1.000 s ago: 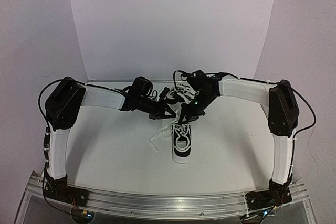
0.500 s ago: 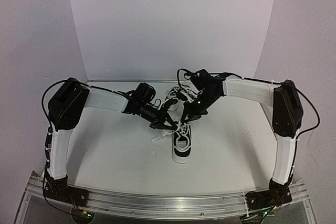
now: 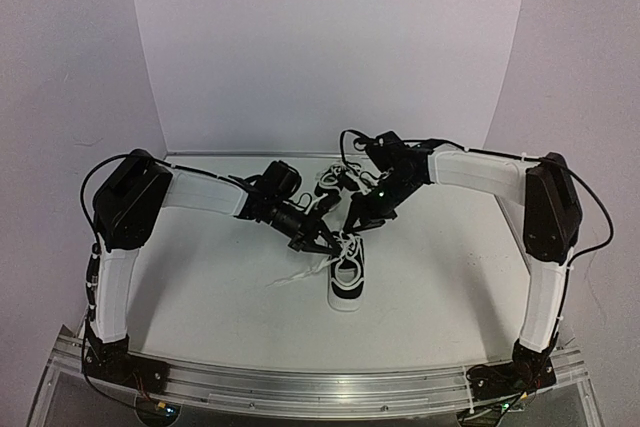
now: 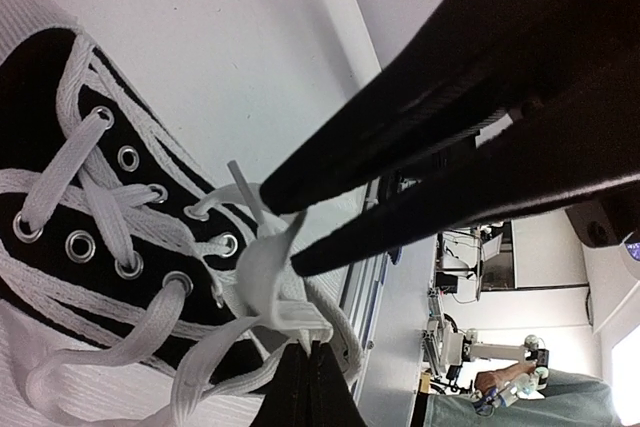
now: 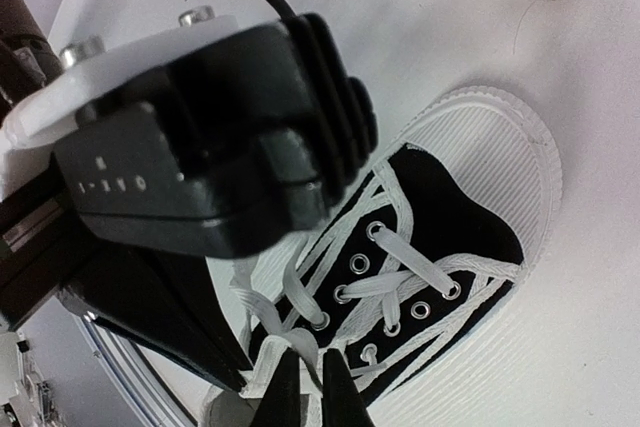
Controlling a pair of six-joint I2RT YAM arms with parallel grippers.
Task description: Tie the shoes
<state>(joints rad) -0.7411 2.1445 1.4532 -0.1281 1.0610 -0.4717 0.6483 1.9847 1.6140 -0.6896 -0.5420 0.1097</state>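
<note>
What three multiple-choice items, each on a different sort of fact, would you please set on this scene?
1. Where on the white table is the nearer black canvas sneaker with the white sole?
A. in the far left corner
B. in the middle, right at the left gripper
C. on the metal rail

2. What colour are its flat laces?
A. red
B. black
C. white

3. How is the left gripper?
A. wide open
B. shut on a lace
C. clamped on the sole

Key: B, the top view shows it central, at that gripper's tips; C, they show white against the black upper; B, the left wrist view shows the fingers pinching a lace.
</note>
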